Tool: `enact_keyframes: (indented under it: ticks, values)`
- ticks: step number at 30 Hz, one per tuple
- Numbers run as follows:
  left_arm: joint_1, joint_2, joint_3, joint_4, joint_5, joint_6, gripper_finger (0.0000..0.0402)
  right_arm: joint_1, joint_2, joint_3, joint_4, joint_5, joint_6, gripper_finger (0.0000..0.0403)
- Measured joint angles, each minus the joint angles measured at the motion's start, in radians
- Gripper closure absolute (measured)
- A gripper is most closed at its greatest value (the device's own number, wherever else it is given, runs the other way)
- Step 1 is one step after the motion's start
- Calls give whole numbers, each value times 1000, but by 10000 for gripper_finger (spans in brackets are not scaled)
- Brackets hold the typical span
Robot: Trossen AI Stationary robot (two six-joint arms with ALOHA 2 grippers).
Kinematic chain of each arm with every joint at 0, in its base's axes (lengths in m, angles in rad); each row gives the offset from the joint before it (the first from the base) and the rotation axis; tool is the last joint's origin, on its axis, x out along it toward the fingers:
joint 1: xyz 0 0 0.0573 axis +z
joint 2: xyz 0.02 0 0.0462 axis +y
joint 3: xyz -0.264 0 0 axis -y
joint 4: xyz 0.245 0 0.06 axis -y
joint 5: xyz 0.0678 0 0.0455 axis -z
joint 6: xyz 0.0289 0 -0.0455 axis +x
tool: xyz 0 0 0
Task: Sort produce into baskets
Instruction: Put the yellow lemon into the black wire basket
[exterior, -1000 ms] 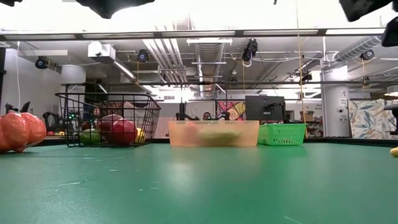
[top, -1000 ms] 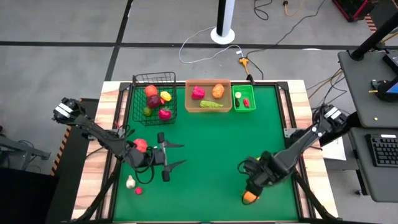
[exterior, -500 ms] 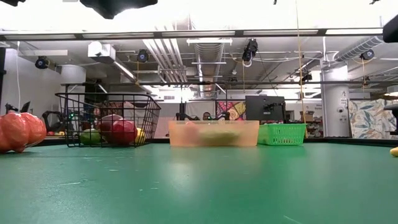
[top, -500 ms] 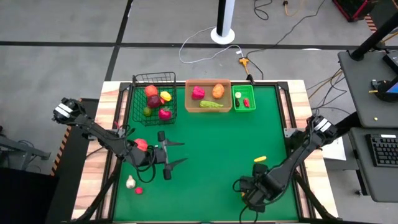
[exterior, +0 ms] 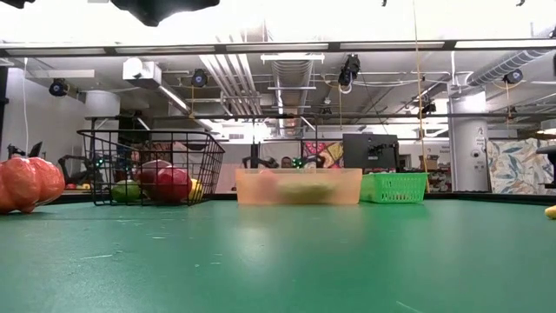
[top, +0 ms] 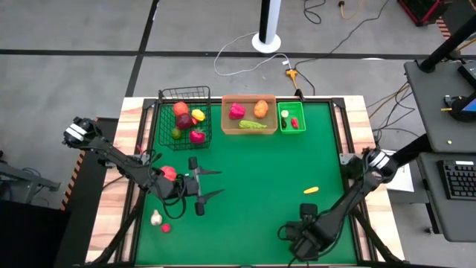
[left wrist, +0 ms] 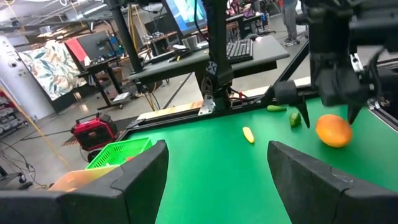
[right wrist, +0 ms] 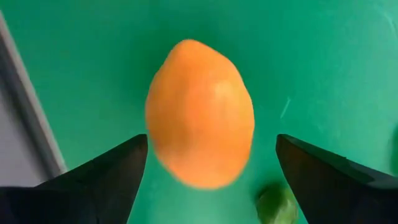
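The right gripper (right wrist: pixel 205 180) hangs wide open over a smooth, egg-shaped orange fruit (right wrist: pixel 200 112) on the green worktop (top: pixel 253 171), with a small green piece (right wrist: pixel 278 205) just beside the fruit; from high above, the arm hides them both. The left gripper (top: pixel 216 184) waits partly open near the black wire basket (top: pixel 184 117). A little yellow piece (top: pixel 311 190) lies between the right gripper and the green bin (top: pixel 291 119).

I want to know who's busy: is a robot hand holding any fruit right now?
No, nothing is held. The right gripper is open above the orange fruit. The left gripper is open and empty too.
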Motion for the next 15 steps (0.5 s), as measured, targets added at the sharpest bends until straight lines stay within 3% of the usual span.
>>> enact_keyframes:
  ticks: [5, 12, 15]
  values:
    - [0, 0, 0, 0, 0, -30, 146, -3, 52, 2, 17, 1, -29, 75]
    - [0, 0, 0, 0, 1, -65, 146, -12, 44, 1, 28, 3, -27, 168]
    - [0, 0, -2, -4, 39, -81, 146, -15, 40, 6, 33, 18, -52, 177]
